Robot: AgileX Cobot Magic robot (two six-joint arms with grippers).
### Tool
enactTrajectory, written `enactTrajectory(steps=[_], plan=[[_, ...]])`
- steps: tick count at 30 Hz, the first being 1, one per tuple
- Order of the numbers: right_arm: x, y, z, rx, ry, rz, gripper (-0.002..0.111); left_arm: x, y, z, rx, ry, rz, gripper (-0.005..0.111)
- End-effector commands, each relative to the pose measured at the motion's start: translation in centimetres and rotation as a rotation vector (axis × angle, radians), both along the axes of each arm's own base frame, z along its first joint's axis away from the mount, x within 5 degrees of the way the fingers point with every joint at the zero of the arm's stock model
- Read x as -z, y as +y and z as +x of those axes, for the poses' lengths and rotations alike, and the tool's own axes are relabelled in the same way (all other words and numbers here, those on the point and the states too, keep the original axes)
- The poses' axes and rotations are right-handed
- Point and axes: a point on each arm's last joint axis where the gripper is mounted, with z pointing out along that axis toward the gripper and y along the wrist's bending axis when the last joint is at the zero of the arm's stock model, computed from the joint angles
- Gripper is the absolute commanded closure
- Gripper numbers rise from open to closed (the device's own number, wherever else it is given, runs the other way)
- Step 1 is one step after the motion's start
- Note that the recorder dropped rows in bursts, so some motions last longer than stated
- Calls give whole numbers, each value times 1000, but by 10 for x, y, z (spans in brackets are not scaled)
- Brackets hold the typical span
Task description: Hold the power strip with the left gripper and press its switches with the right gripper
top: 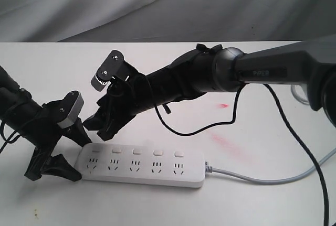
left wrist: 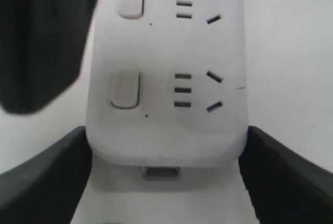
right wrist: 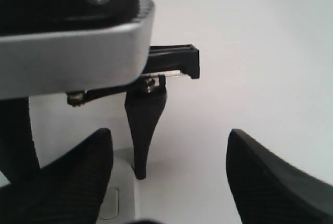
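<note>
Fig. The left gripper (top: 79,158) reaches in low from the left, its arm slanting down toward the white table (top: 42,205). Its two pointed fingers (left wrist: 47,182) are clamped on the left end of the power strip (top: 142,165), one on the far edge and one on the near edge. The strip lies flat along the near middle of the table, with its switches (top: 136,151) in a row on the far side of the outlets and its grey cord (top: 262,179) running off to the right. I see the right gripper (top: 102,126) stretched across from the right on the PIPER arm (top: 262,71) and tilted downward. It hangs just above the strip's left end, jaws apart and empty. The left gripper's grey block (right wrist: 67,52) crowds the right wrist view. A black cable (top: 210,126) droops under the right arm, near red smudges (top: 223,141).
</note>
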Motion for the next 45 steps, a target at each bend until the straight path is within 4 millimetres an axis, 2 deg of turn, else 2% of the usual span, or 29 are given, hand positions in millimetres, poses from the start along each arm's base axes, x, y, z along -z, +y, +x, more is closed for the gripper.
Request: enactTrajectory(steps=[1, 15, 21, 32, 45], plan=[[5, -1, -2, -31, 0, -76, 49, 5, 1, -3, 55, 2, 43, 60], [25, 9, -12, -51, 23, -108, 49, 5, 1, -3, 55, 2, 43, 60], [35, 9, -9, -27, 15, -130, 49, 5, 1, -3, 55, 2, 43, 60], [20, 10, -8, -12, -11, -105, 49, 5, 1, -3, 55, 2, 43, 60], [21, 9, -8, -22, -27, -116, 49, 5, 1, -3, 55, 2, 43, 60]])
